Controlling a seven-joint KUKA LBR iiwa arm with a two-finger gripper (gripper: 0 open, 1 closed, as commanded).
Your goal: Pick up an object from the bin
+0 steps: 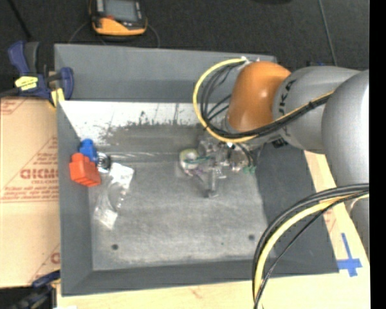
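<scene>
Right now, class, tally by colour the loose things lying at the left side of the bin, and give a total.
Orange-red block: 1
Blue piece: 1
Clear plastic wrapper: 1
Round black-and-silver thing: 1
Total: 4

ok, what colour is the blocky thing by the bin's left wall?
Orange-red block, with a blue piece just above it, in the camera view.

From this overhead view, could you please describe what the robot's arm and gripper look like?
The arm is built of thick, rounded silver-grey links with dark lettering near the wrist. An orange domed cover caps the wrist, and black and yellow cables loop around it. The gripper is a small cluster of grey metal parts with some green wiring.
</scene>
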